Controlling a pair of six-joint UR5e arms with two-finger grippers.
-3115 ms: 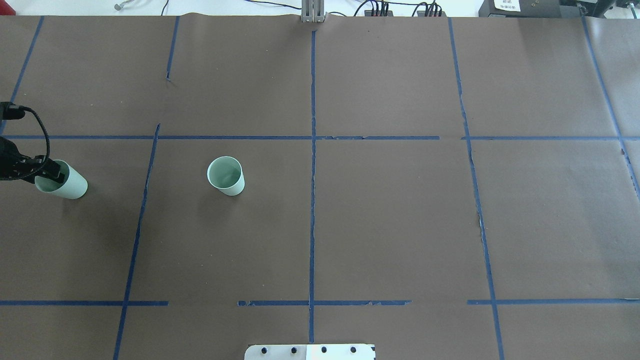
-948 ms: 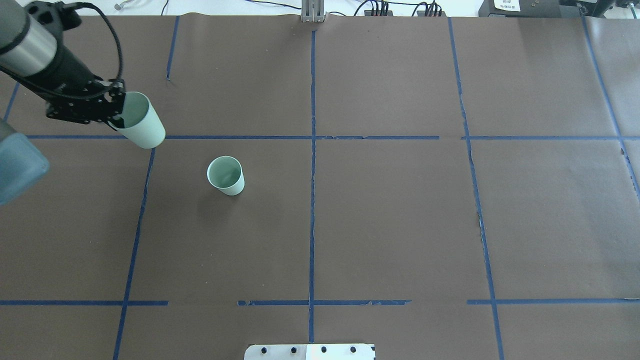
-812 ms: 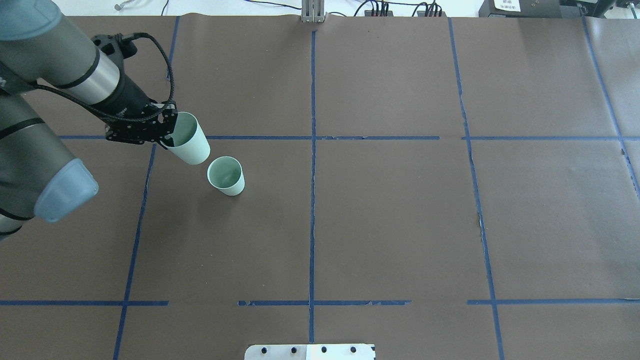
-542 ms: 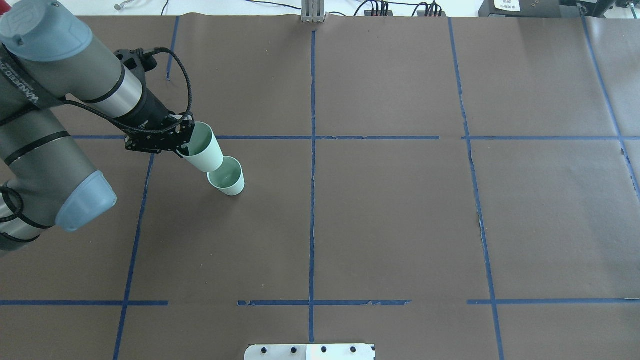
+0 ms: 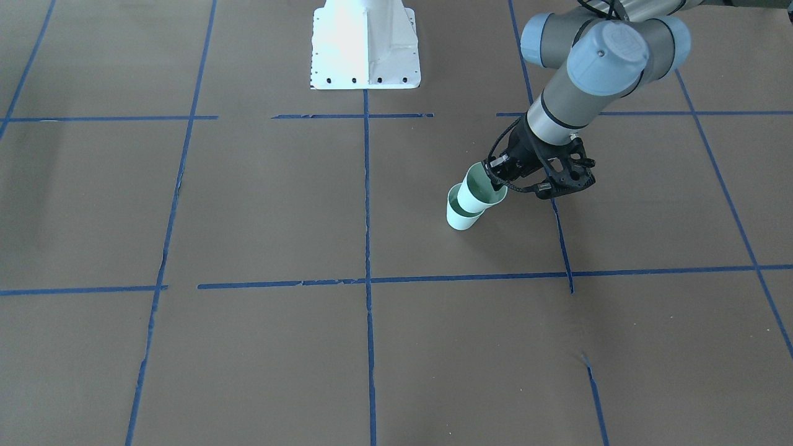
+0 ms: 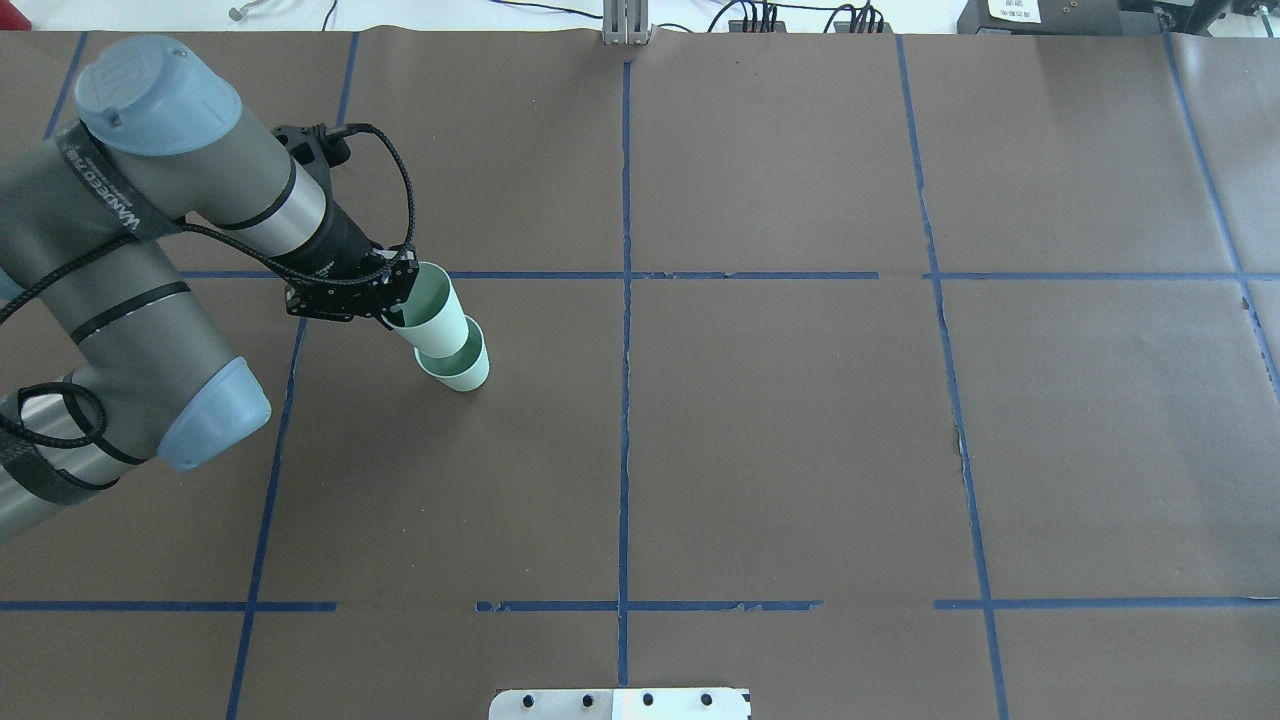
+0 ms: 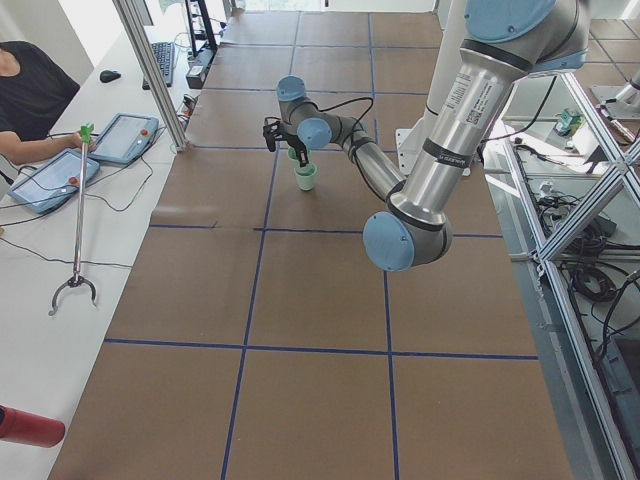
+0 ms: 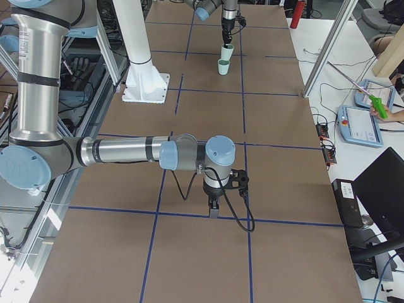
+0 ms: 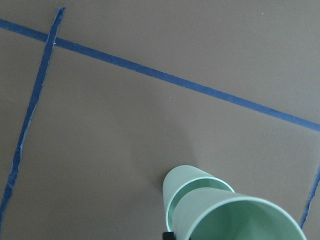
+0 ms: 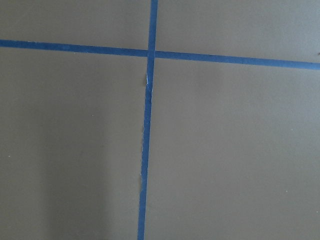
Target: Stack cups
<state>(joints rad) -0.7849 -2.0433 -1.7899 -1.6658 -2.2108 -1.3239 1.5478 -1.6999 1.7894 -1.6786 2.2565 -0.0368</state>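
Two pale mint-green cups. One cup point(image 6: 462, 370) stands upright on the brown table, left of centre; it also shows in the front view point(image 5: 458, 218). My left gripper point(image 6: 398, 298) is shut on the rim of the other cup point(image 6: 432, 308), one finger inside it and one outside. It holds this cup tilted, base at the standing cup's mouth. The left wrist view shows the held cup point(image 9: 240, 217) overlapping the standing cup point(image 9: 181, 186). How deep it sits I cannot tell. My right gripper point(image 8: 213, 211) shows only in the exterior right view, well above the table; open or shut I cannot tell.
The brown table paper carries a grid of blue tape lines point(image 6: 625, 300). The white robot base plate point(image 5: 365, 43) is at the near edge. An operator point(image 7: 30, 95) with tablets and a grabber tool point(image 7: 75, 230) is at the white side table.
My left gripper has carried its cup from the table's left edge, up and rightward, then down onto the standing cup's mouth. The standing cup has not moved.
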